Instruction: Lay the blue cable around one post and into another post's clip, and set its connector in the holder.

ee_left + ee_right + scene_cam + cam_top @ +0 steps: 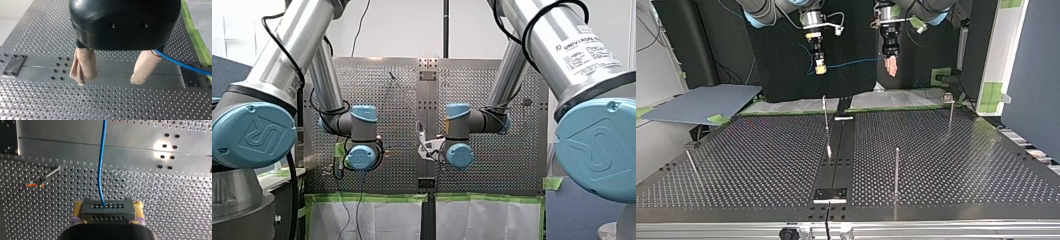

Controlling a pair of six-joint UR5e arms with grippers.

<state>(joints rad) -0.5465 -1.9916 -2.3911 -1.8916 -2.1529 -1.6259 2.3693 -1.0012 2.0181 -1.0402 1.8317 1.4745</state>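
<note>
Upper left of top view: right gripper (820, 69) pinches connector (108, 211), lifting blue cable (851, 63), apparently to clear posts (896, 170); left gripper (108, 80) spread.

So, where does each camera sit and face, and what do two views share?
Front view: behind the arms, facing the upright perforated metal panel; my left arm, my right arm.
Top view: above the panel, facing the arms; my left gripper, my right gripper.
Left wrist view: on that wrist, facing the panel; beige padded fingers, apart.
Right wrist view: likewise; yellow pads clamp the dark grey connector.
Shared: both wrist views show the thin blue cable.
</note>
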